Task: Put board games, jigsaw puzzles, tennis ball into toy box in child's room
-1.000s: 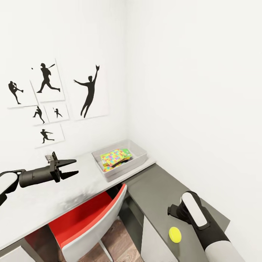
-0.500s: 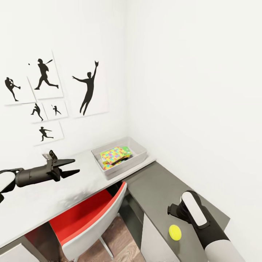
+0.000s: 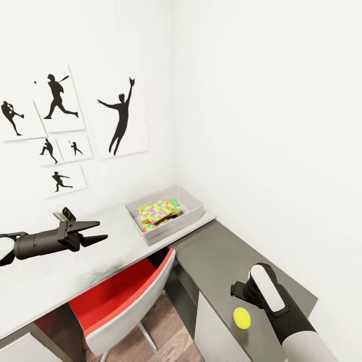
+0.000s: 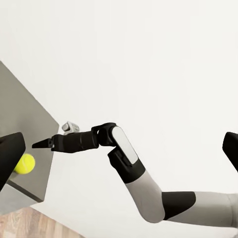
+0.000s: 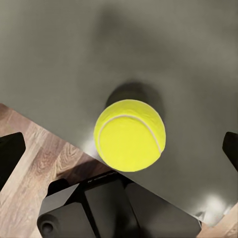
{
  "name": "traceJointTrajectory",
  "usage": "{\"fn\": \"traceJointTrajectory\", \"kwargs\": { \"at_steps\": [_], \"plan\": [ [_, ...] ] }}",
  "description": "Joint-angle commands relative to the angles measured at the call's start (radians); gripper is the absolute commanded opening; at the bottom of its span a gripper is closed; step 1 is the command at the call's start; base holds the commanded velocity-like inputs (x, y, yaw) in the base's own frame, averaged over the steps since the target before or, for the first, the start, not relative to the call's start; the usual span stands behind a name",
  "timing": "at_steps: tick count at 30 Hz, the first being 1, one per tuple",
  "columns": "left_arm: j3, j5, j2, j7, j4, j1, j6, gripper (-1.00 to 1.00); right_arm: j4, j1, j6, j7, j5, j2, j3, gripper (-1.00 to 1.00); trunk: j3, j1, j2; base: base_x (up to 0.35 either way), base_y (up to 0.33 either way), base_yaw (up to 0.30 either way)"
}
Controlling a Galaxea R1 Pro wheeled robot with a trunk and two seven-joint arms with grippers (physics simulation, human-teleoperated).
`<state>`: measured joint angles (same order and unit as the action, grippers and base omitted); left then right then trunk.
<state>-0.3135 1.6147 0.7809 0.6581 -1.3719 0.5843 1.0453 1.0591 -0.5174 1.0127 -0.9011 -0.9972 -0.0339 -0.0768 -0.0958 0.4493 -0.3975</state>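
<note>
We see the ball (image 3: 242, 318) on the dark cabinet (image 3: 221, 261), near right; toy box (image 3: 193, 213) far on the table (image 3: 60, 274). Left gripper (image 3: 95, 231) open; right gripper (image 4: 42, 145) state unclear.

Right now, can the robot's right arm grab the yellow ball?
Probably yes. The tennis ball sits alone on the dark cabinet, near its edge, and the right gripper hangs right above it with its jaws spread wide to either side. Nothing lies between them.
</note>
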Motion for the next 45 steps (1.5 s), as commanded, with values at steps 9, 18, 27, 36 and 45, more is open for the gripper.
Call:
{"fn": "traceJointTrajectory", "kwargs": {
  "at_steps": [9,18,27,36,45],
  "plan": [
    [-0.003,-0.001,0.0,0.005,0.001,0.002,0.001,1.0,0.001,-0.001,0.003,-0.01,-0.009,0.003,-0.003,1.0,-0.017,0.001,-0.003,0.0,0.0,0.0],
    [-0.003,-0.001,-0.003,0.005,0.001,0.002,0.001,1.0,0.001,-0.001,0.003,-0.01,-0.01,0.003,-0.003,1.0,-0.032,0.001,-0.003,0.0,0.0,0.0],
    [-0.003,-0.002,-0.004,0.005,0.001,0.002,0.0,1.0,0.001,-0.001,0.003,-0.01,-0.011,0.003,-0.003,1.0,-0.047,0.001,-0.003,0.0,0.0,0.0],
    [-0.003,-0.002,-0.006,0.004,0.001,0.002,-0.001,1.0,0.001,-0.004,0.003,-0.01,-0.013,0.004,-0.003,1.0,-0.062,0.001,-0.003,0.0,0.0,0.0],
    [-0.003,-0.002,-0.009,0.003,0.001,0.002,-0.001,1.0,0.001,-0.004,0.003,-0.01,-0.012,0.004,-0.003,1.0,-0.076,0.001,-0.003,0.0,0.0,0.0]
  ]
}}
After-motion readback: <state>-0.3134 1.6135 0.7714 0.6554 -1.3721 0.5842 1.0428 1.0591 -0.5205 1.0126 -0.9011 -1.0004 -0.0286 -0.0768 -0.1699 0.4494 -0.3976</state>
